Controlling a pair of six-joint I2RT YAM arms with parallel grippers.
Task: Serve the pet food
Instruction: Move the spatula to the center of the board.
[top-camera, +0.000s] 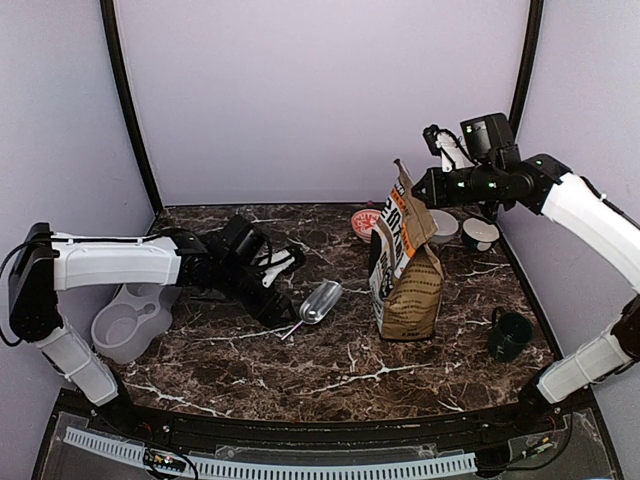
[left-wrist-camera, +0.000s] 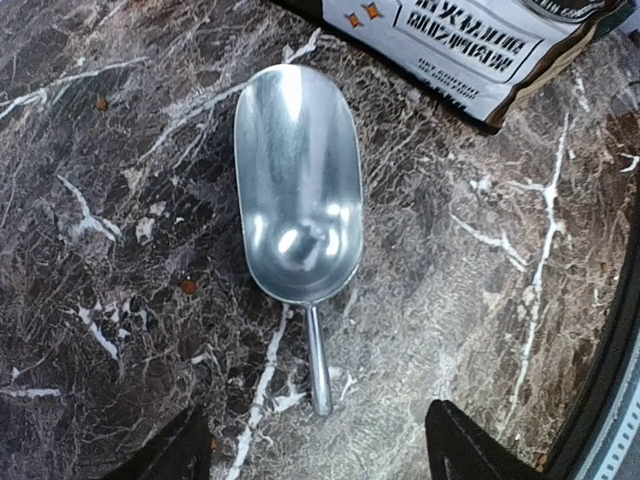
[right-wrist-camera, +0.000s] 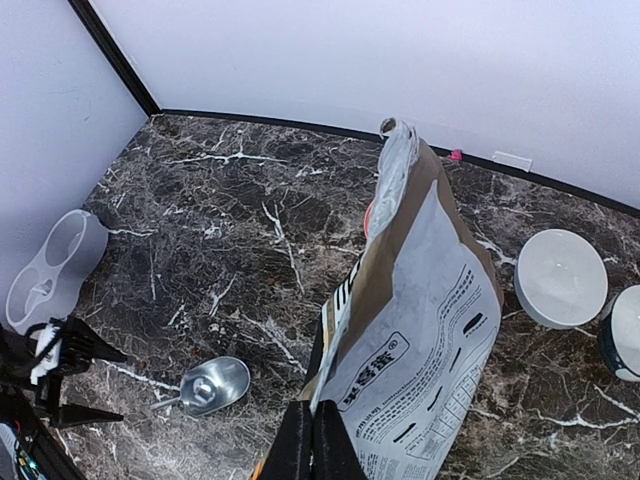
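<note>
Currently, my left gripper (left-wrist-camera: 315, 430) spread wide over the scoop (left-wrist-camera: 298, 180), empty, 9 o'clock from the bag (right-wrist-camera: 420, 300), my right gripper (right-wrist-camera: 312, 440) pinching its top edge.

Your tabletop (top-camera: 250, 370) is dark brown marble veined in white. The scoop (left-wrist-camera: 298, 190) is plain silver; the bag (top-camera: 405, 270) is kraft brown with a white, black-printed panel. At the left edge, the double bowl (top-camera: 128, 322) is translucent grey — by the right edge, the mug (top-camera: 510, 337) is dark green. Stray pet food (left-wrist-camera: 187, 287) shows reddish-brown.
</note>
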